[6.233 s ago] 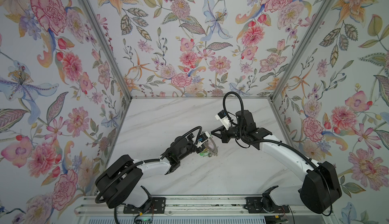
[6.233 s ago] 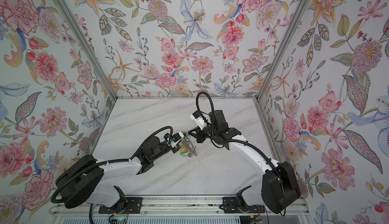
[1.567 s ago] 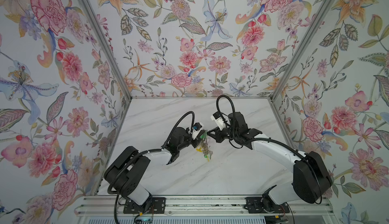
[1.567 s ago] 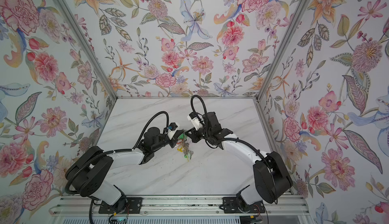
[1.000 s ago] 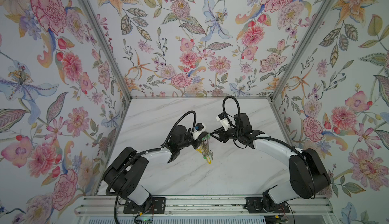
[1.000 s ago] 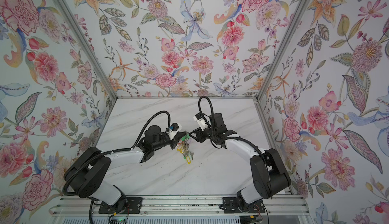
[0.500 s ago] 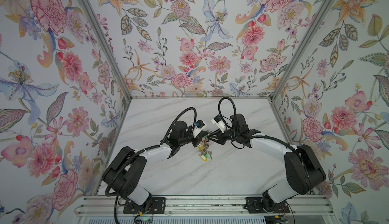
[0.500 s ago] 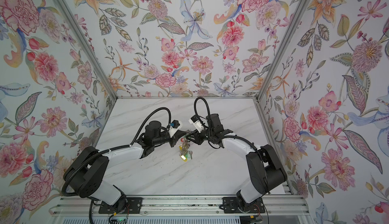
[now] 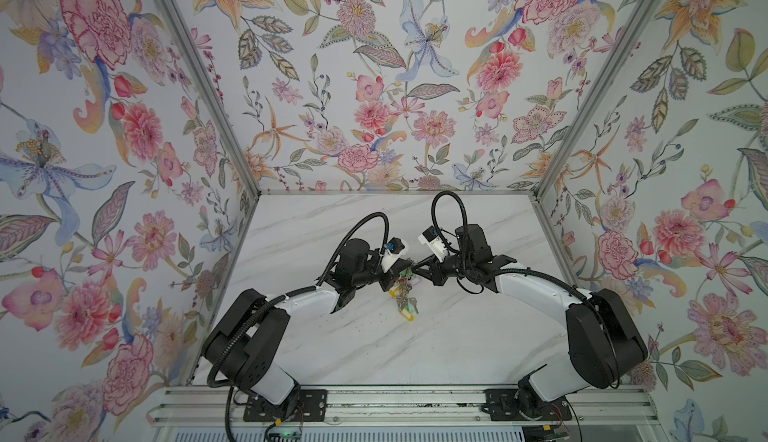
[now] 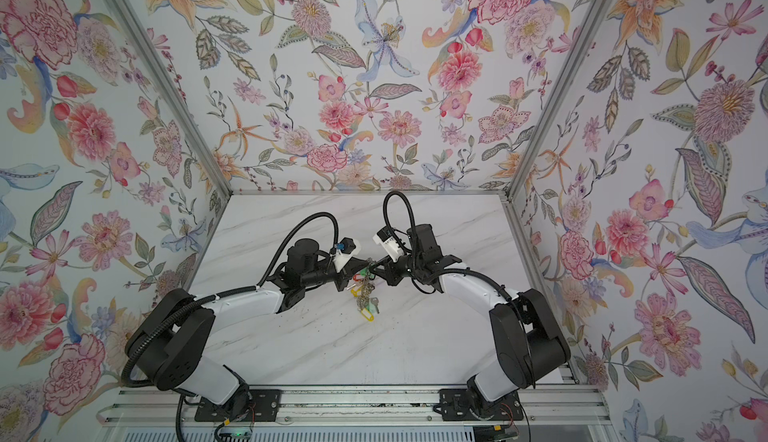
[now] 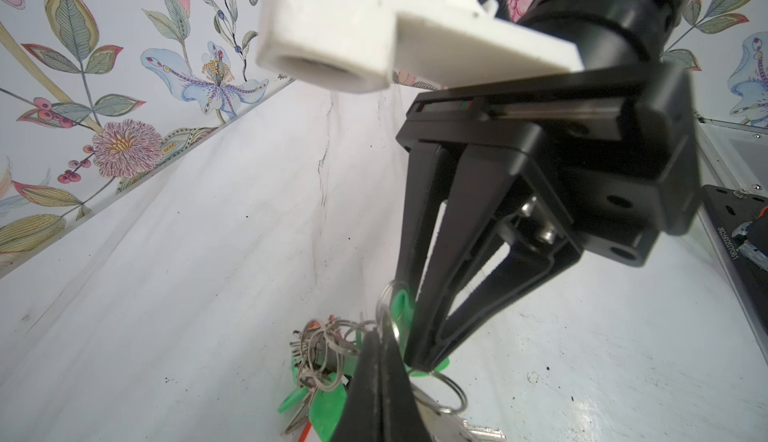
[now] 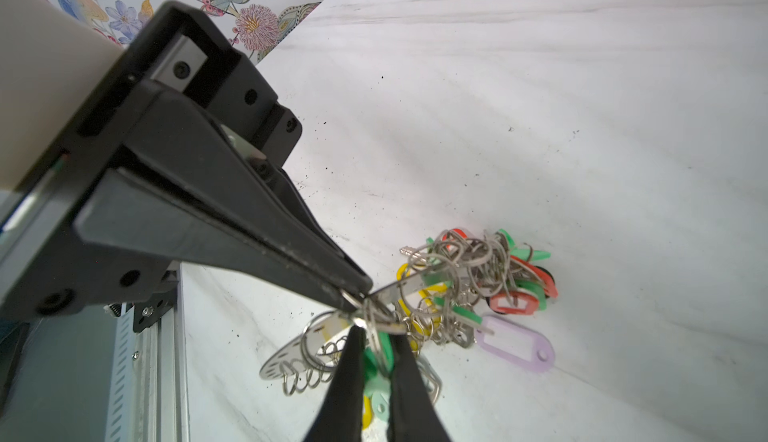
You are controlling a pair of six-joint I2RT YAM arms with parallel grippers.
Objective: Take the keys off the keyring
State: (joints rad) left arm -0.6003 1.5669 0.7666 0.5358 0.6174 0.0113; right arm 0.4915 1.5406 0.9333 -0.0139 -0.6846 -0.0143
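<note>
1. The biggest risk, as I judge it, is that the right claw (image 11: 422, 359) drags the whole bunch instead of one key. The keys (image 10: 365, 294) are a knot of wire rings and coloured tags. A pull on the green tag (image 11: 401, 305) could snag its neighbours and yank the keyring (image 12: 286, 359) out of the left claw (image 12: 356, 291), which has only a thin edge of metal.
2. The plastic tag looks slick and bendy. If I pull hard it may slide free, or its little split ring (image 12: 372, 323) may stretch rather than wind off the rim hole.
3. The two claws sit tip to tip above the middle of the desk (image 12: 582, 128), so any twist could knock one finger against another.
4. The left claw is fully clenched, its tips pinched on the grey metal of the keyring. It holds the keyring tilted, and the bunch sags toward the desk beneath.
5. The right claw's jaws are almost together, with the green tag and its split ring between them. From the wrist views I can't be sure whether it bites plastic or wire.
</note>
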